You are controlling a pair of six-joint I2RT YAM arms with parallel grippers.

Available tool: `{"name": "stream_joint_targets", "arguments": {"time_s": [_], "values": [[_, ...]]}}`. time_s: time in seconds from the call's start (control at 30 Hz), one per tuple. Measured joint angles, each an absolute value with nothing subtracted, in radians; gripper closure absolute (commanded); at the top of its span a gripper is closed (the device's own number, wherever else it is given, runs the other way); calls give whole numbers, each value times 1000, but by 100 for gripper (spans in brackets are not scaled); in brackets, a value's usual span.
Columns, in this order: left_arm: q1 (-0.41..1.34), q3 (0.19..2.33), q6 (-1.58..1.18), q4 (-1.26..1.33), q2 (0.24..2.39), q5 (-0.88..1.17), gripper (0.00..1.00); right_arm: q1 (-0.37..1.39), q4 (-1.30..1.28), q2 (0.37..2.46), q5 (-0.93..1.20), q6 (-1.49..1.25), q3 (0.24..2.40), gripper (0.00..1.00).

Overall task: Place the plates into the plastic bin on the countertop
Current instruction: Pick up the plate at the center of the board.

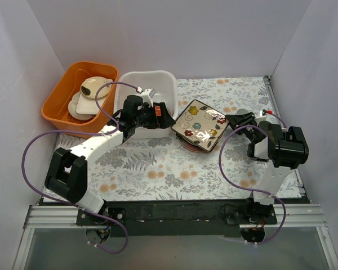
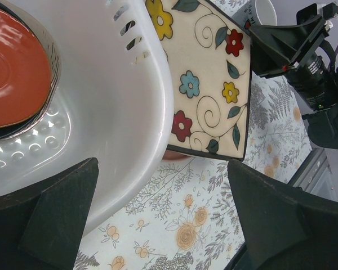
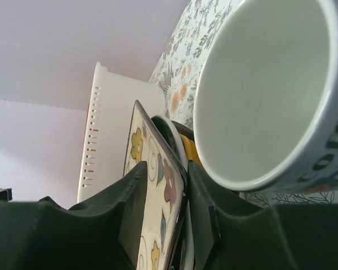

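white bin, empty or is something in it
Not empty: the left wrist view shows a red saucer lying inside the white bin.

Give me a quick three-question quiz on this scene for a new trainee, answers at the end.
1. True or false: the left gripper is open.
2. What lies in the plastic bin? A: red saucer; B: fork; C: spoon.
3. Which plate's edge sits between the fingers of the right gripper?
Key: 1 true; 2 A; 3 the square floral plate.
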State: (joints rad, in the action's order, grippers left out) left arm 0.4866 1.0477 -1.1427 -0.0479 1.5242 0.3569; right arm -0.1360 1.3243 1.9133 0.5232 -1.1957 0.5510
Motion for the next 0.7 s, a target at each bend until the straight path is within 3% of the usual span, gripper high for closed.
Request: {"name": "stream_joint_targets", "arguments": {"time_s": [0.13,0.27,0.7], "values": [[487,1047,-1145,-46,1524,357,2,-125,1306,1916,509,-1176,554,73],[487,1044,-1145,-41,1524,356,2,-123,1288,1916,496,-1156,554,98],[486,989,-1153,-9,1467,356,2,-125,1279,1804,504,-1158,508,99]]}}
